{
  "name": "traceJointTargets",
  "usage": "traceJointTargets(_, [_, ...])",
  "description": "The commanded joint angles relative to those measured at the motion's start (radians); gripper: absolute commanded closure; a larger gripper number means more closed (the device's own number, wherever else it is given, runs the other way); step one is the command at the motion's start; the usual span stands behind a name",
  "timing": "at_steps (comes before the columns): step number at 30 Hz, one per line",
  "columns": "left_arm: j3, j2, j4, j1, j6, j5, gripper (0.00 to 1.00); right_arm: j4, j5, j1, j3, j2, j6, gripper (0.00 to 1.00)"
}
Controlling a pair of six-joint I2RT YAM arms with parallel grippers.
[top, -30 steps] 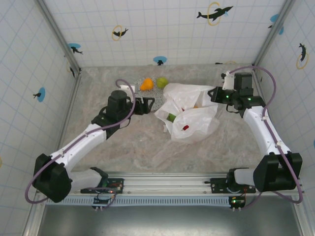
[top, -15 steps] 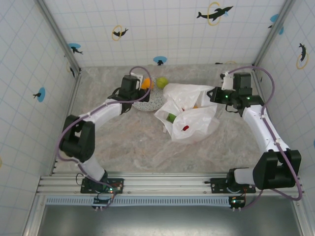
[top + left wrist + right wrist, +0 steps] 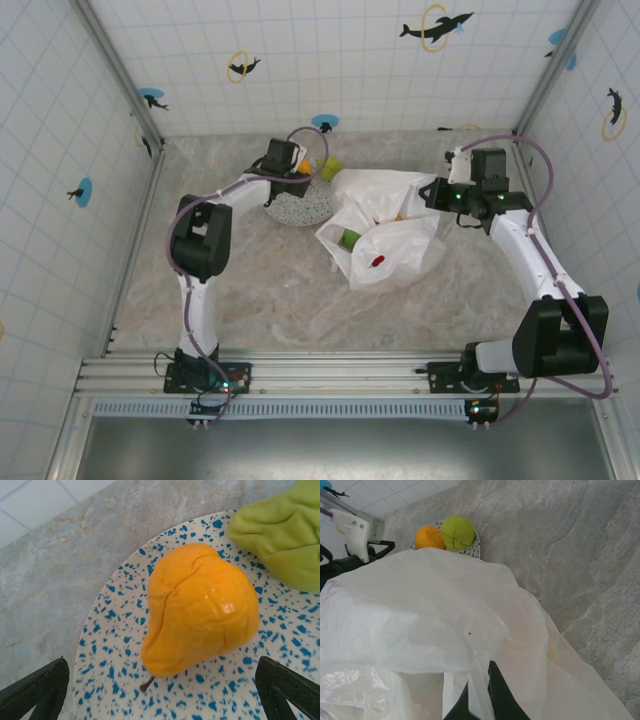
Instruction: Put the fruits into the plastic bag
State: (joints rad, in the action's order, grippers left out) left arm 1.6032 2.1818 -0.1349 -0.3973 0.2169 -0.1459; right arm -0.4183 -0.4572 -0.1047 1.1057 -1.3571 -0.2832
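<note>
Some fruits [image 3: 348, 238] lie in the plastic bag [image 3: 385, 235]; orange pear [image 3: 200, 610] and green fruit [image 3: 280, 535] wait on the plate [image 3: 115, 630]; my left hand [image 3: 160, 700] is spread over the pear; my right hand [image 3: 481, 700] pinches the bag.

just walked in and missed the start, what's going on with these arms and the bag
Fruit is being packed into a white plastic bag. The right fingers are shut on a fold of it. The left fingers are open over the speckled plate at the back, lined up on an orange pear-shaped fruit without touching it. A green fruit lies beside it on the plate. A small green fruit and a red fruit show inside the bag.
</note>
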Motion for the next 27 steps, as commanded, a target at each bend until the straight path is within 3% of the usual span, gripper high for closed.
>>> traceJointTargets(1, [0.083,0.061,-0.058,0.0,0.05,0.022,0.02,0.025,-0.005,0.0,0.022,-0.008,0.007,1.0])
traceJointTargets(11, [0.232,0.207,-0.098,0.006,0.033,0.081,0.05,0.013,0.001,0.002,0.031,-0.013,0.013,1.0])
traceJointTargets(19, [0.31,0.27,-0.118,0.011,0.012,0.124,0.25,-0.004,0.008,0.003,0.034,-0.005,0.019,1.0])
traceJointTargets(27, [0.31,0.239,-0.136,0.011,0.005,0.117,0.44,-0.004,0.002,0.002,0.034,-0.007,0.013,1.0])
